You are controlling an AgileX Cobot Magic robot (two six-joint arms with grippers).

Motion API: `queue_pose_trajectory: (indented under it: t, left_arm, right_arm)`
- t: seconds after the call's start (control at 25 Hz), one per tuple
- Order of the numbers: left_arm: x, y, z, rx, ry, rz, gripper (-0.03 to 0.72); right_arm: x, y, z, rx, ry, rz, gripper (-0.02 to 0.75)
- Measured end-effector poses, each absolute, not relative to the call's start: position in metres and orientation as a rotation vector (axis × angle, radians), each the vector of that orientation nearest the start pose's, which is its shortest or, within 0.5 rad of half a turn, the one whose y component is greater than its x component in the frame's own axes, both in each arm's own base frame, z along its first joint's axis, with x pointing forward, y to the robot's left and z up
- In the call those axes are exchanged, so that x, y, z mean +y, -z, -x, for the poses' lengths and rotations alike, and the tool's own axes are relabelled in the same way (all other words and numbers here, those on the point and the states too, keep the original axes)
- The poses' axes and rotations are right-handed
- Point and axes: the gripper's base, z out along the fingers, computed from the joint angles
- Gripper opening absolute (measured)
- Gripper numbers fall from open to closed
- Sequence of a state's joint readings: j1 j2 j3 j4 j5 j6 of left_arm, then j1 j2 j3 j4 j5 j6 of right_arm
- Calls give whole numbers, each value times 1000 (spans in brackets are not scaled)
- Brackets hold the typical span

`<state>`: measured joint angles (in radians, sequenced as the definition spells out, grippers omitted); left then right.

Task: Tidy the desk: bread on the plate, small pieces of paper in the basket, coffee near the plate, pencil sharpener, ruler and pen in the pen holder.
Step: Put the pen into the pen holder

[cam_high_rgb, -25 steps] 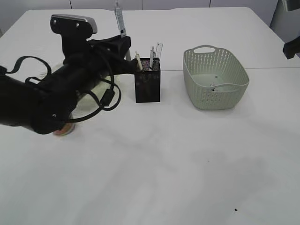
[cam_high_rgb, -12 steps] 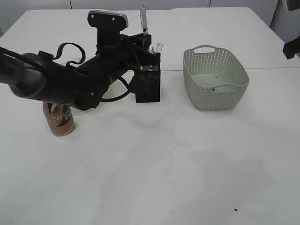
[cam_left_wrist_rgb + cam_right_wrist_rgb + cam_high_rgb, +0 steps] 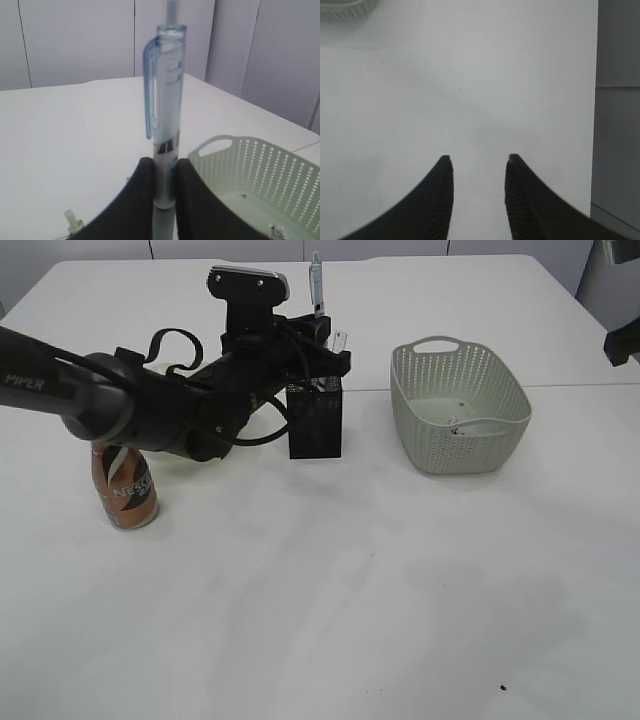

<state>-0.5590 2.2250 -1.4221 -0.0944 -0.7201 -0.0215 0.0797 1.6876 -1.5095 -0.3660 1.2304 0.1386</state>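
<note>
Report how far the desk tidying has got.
Done, by the look of it: small scraps lie in the basket, the pen holder already has items standing in it, and the coffee can stands on the table. In hand: the left gripper grips the pen upright, over the holder. Left: dropping the pen in. Plate and bread are hidden behind the arm. The right gripper is open and empty.

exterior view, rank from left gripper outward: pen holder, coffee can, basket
1. pen holder: directly under the left gripper, which holds the pen upright above it.
2. basket: to the right of the holder, across a gap of bare table.
3. coffee can: lower left, nearer the camera, partly behind the arm.
Basket versus can is not a close call.
</note>
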Motion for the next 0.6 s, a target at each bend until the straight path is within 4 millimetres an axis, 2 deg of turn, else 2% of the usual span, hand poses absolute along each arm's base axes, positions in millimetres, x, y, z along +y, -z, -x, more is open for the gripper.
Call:
queue_pose_trajectory:
  t: [0.16, 0.6]
  left_arm:
    - [-254, -171, -431, 1562, 450, -309, 59]
    - [-255, -159, -432, 1587, 445, -315, 60]
  right_arm:
    - [-3, -316, -347, 2819, 472, 29, 289]
    - [-3, -316, -347, 2819, 472, 29, 288]
